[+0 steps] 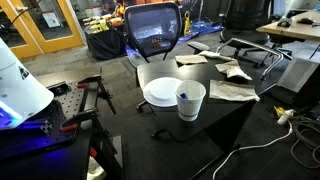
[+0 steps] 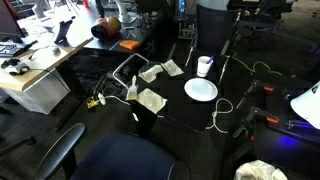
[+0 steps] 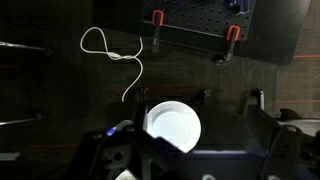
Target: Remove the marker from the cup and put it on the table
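Marker (image 1: 183, 97) in cup (image 1: 191, 102), nothing done yet. Your gripper (image 3: 200, 150) looks spread, empty, well apart from cup. Reach, grasp, lift-out, set-down on table (image 1: 220, 115) beside cup all left.

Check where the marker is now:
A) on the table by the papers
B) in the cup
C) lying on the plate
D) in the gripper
B: in an exterior view the marker shows dark blue at the rim of the cup, which stands on the table next to the plate.
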`<state>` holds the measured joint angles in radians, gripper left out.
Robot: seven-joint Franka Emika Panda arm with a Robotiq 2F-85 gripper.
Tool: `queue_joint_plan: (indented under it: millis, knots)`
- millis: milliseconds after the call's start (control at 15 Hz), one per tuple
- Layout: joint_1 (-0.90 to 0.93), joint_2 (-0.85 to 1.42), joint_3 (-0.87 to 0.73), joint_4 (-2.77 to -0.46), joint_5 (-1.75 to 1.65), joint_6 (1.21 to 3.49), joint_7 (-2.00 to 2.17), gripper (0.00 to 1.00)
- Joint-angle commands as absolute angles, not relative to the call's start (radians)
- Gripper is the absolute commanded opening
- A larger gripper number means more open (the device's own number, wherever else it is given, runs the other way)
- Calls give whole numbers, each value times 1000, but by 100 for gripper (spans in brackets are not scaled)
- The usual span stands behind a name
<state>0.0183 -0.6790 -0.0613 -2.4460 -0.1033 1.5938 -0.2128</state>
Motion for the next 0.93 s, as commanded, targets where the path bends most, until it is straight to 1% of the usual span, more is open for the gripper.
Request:
queue_joint_plan:
  millis: [0,400,867]
  knots:
    - [21,-678,-63,-2444,-104,1592,-211,100]
    - [34,-651,-67,-2425,-111,1616,-242,100]
    - [51,-456,-56,-2330,-166,1736,-336,100]
